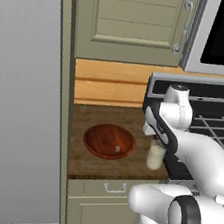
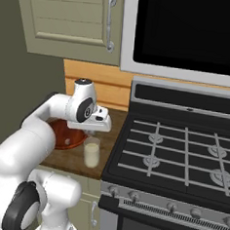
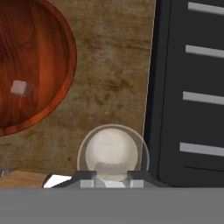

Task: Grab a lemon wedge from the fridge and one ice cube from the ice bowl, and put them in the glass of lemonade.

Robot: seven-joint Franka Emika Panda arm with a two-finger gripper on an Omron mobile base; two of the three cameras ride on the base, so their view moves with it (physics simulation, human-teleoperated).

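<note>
The glass of lemonade (image 3: pixel 113 151) stands on the wooden counter beside the stove's edge, also seen as a pale tumbler (image 1: pixel 155 157) (image 2: pixel 91 154). My gripper (image 3: pixel 111 176) hangs straight above it, shut on a small pale whitish block that looks like an ice cube (image 3: pixel 111 168). The reddish-brown ice bowl (image 1: pixel 95 143) (image 3: pixel 65 52) lies to the glass's left with another ice cube (image 3: pixel 20 88) in it. The fridge's (image 1: pixel 20 96) grey side rises at the far left. The lemon wedge is out of view.
A black gas stove (image 2: pixel 182 151) with grates adjoins the counter on the right. Beige cabinets (image 1: pixel 132 21) and a microwave (image 2: pixel 192 30) hang overhead. A drawer with a handle (image 1: pixel 115 187) sits below the counter's front edge.
</note>
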